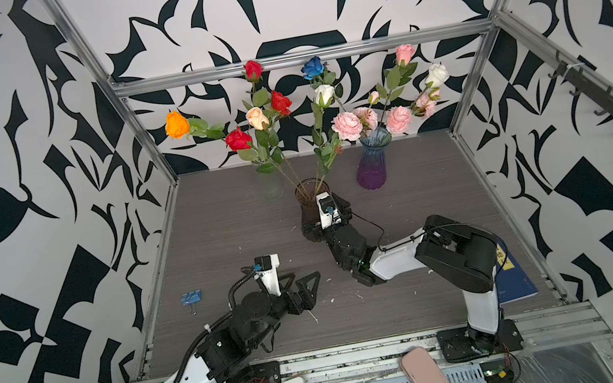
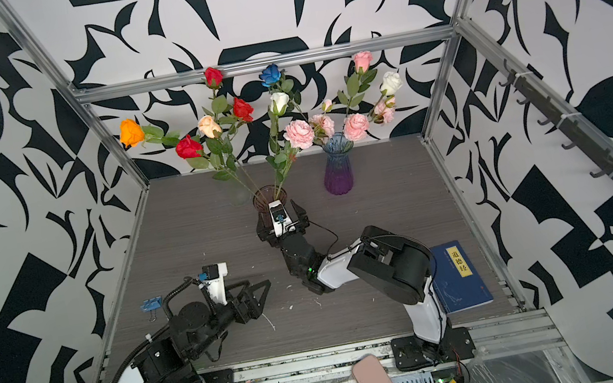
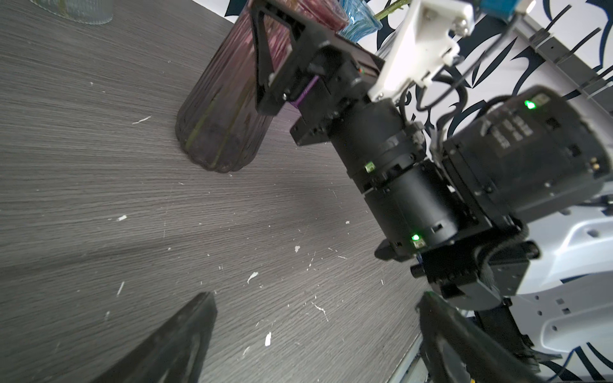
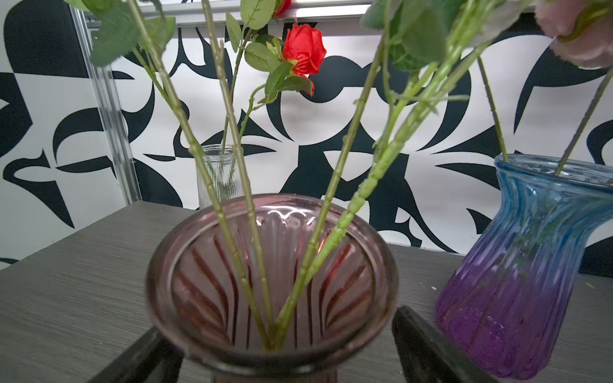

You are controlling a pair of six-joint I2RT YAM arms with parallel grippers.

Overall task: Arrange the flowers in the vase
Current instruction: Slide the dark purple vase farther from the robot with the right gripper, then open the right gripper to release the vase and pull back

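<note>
A blue binder clip (image 1: pixel 191 297) lies at the left of the grey wood-grain table (image 1: pixel 219 236). The left gripper (image 1: pixel 304 273) is held spread and empty. The flowers (image 1: pixel 257 118) are stood in three vases: a clear ribbed vase (image 1: pixel 270 186), a smoky fluted vase (image 1: pixel 307 194) and a blue-to-purple vase (image 1: pixel 372 166). The right gripper (image 4: pixel 278 320) is spread around the smoky vase's neck, with gaps seen on both sides. A blue book (image 2: pixel 460 276) lies by the right arm.

1. A dark blue paperback book (image 2: pixel 461 284) lies flat on the grey wood-grain surface (image 2: pixel 383 209) beside the base of the right arm. Its cover carries a narrow yellow label (image 2: pixel 457 260) with three black Chinese characters printed top to bottom: 道德经.
2. In a top view the same book (image 1: pixel 516 284) is largely hidden by the arm, and only a sliver of the label shows, which is illegible.
3. The black motor housing (image 3: pixel 530 139) in the left wrist view bears rows of small white lettering, too blurred to read.
</note>
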